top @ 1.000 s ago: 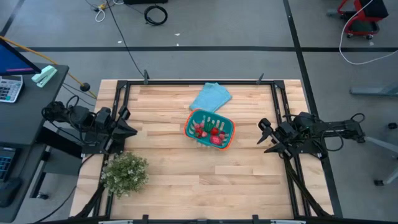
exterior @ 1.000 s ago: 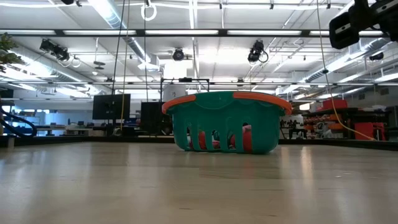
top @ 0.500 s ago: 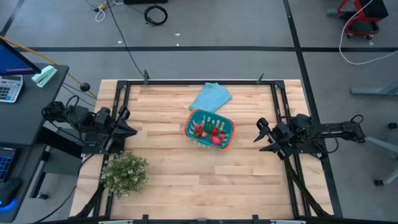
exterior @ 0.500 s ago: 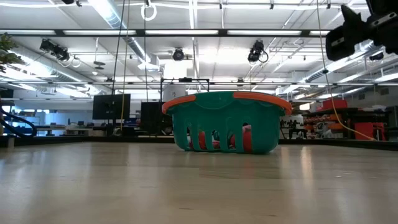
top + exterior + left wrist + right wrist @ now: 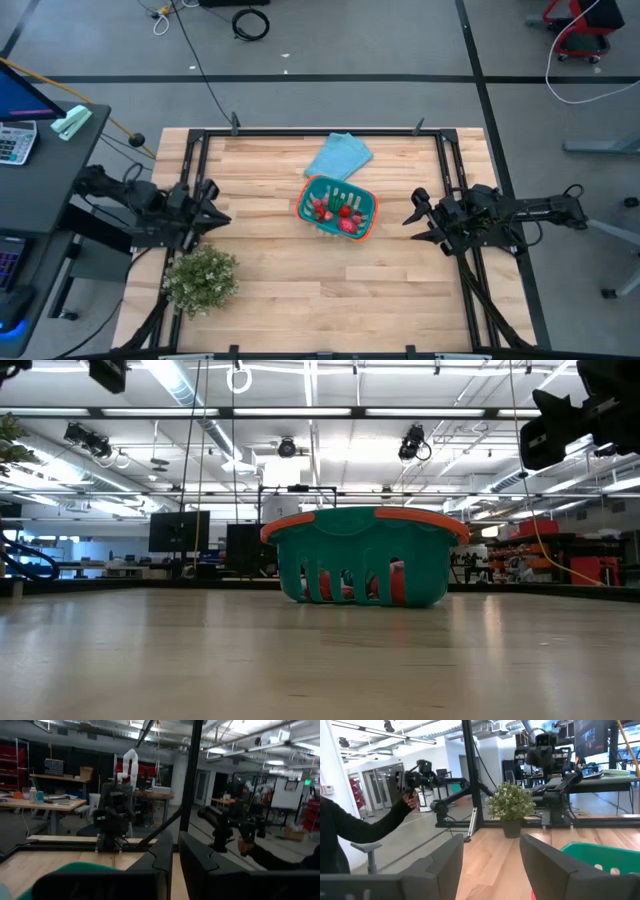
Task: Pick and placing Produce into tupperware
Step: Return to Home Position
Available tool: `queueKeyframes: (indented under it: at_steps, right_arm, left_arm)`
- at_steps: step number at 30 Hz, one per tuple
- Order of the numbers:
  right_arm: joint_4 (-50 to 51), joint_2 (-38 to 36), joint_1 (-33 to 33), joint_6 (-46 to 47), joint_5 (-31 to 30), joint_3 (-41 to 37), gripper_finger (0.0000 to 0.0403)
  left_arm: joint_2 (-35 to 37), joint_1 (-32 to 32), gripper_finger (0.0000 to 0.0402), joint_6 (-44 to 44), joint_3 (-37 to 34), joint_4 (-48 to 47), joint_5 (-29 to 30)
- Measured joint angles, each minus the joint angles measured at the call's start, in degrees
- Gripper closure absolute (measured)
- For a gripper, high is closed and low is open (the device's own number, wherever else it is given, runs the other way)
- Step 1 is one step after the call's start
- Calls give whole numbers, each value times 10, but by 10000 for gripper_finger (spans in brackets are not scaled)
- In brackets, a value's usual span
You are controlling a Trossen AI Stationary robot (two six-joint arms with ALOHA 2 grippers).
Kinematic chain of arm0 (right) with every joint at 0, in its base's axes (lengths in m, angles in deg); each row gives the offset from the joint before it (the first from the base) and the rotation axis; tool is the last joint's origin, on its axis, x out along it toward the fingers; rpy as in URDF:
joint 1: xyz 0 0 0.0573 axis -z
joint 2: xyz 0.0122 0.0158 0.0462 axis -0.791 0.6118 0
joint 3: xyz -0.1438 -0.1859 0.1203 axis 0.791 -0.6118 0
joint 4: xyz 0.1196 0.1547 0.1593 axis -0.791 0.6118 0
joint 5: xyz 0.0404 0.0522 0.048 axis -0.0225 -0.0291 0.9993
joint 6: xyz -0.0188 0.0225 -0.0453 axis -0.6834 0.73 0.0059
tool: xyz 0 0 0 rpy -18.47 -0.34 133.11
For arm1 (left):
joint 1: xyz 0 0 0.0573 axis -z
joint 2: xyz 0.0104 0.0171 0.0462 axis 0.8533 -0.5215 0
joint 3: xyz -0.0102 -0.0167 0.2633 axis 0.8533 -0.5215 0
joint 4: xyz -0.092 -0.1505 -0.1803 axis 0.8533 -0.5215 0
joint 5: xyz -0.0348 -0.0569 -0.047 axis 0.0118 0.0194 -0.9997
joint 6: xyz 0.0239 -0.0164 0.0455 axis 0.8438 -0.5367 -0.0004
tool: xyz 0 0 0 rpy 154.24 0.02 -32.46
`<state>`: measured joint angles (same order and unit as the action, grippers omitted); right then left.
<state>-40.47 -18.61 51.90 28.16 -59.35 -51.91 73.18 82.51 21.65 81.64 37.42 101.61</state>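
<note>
The tupperware [image 5: 337, 207] is a teal slotted basket with an orange-red rim, standing on its base at the table's middle; it also shows in the low view [image 5: 365, 555]. The Produce [image 5: 343, 213], red pieces with some green, lies inside it, and red shows through the slots [image 5: 397, 582]. My left gripper [image 5: 218, 205] hovers to the basket's left, fingers shut to a thin slit [image 5: 175, 840]. My right gripper [image 5: 411, 211] hovers to the basket's right, open [image 5: 491, 842]. Both are above the table and hold nothing.
A folded light-blue cloth [image 5: 340, 155] lies just behind the basket toward the far edge. A bushy potted plant [image 5: 201, 279] stands at the near left corner. A dark frame runs along the table's edges. A person's arm shows beyond the table [image 5: 365, 827].
My left gripper has come down a little near the table's left edge and now shows at the low view's top left. My right gripper has crept toward the table's left, closer to the basket. The basket and produce have stayed put.
</note>
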Motion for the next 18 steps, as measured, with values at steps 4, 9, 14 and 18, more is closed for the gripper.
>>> queueKeyframes:
  at_steps: [4, 9, 14, 18]
  right_arm:
    - [0, 0, 0, 0, -1, 0, 199]
    - [0, 0, 0, 0, -4, 0, 199]
    - [0, 0, 0, 0, -4, 0, 199]
    - [0, 1, 0, 0, -5, 0, 199]
  left_arm:
    - [21, 0, 364, -23, -54, 62, 2]
    - [29, 0, 372, -28, -124, 168, 2]
    - [29, 0, 376, -32, -179, 239, 4]
    - [25, 0, 372, -44, -187, 242, 7]
